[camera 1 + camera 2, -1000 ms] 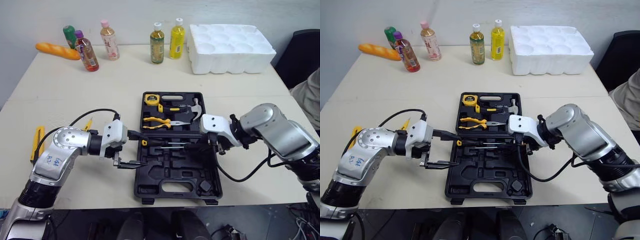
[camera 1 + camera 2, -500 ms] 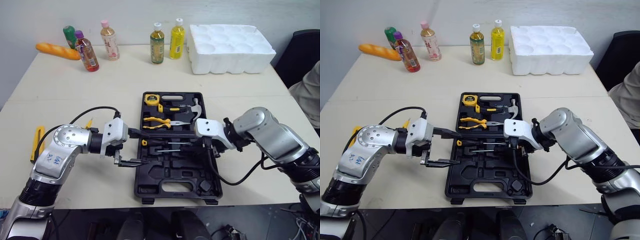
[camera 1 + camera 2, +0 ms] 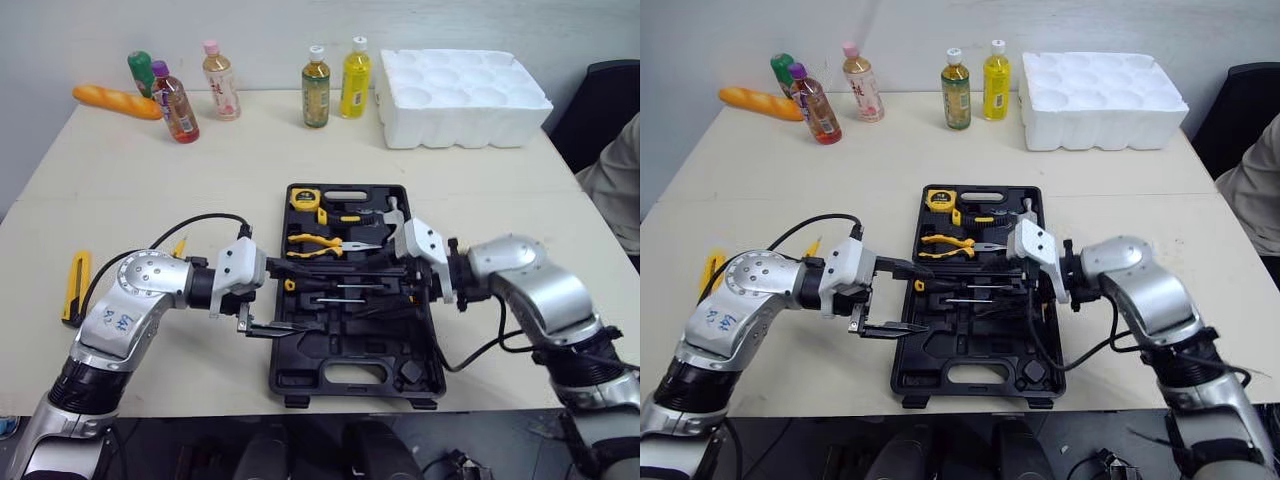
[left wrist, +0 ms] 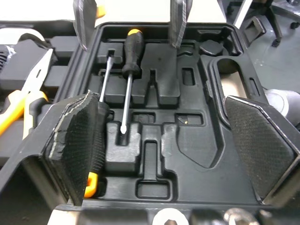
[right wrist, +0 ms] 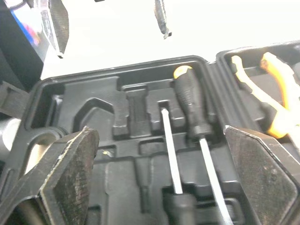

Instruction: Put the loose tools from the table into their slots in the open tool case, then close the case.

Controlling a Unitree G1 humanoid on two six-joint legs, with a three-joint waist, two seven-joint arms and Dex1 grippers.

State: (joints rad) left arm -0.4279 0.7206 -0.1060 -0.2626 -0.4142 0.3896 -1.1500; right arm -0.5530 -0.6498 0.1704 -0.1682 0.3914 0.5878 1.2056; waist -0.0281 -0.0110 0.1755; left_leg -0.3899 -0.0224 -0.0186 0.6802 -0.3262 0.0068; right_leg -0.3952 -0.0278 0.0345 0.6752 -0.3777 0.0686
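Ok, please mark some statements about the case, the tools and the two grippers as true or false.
1. The case is open. True.
2. The left gripper holds the pliers. False: it is open and empty; the pliers lie in the case.
3. Two screwdrivers lie in the case. True.
4. The knife is in its slot. False: it lies on the table, to the left of the case.
5. The right gripper is shut. False: it is open, over the case.
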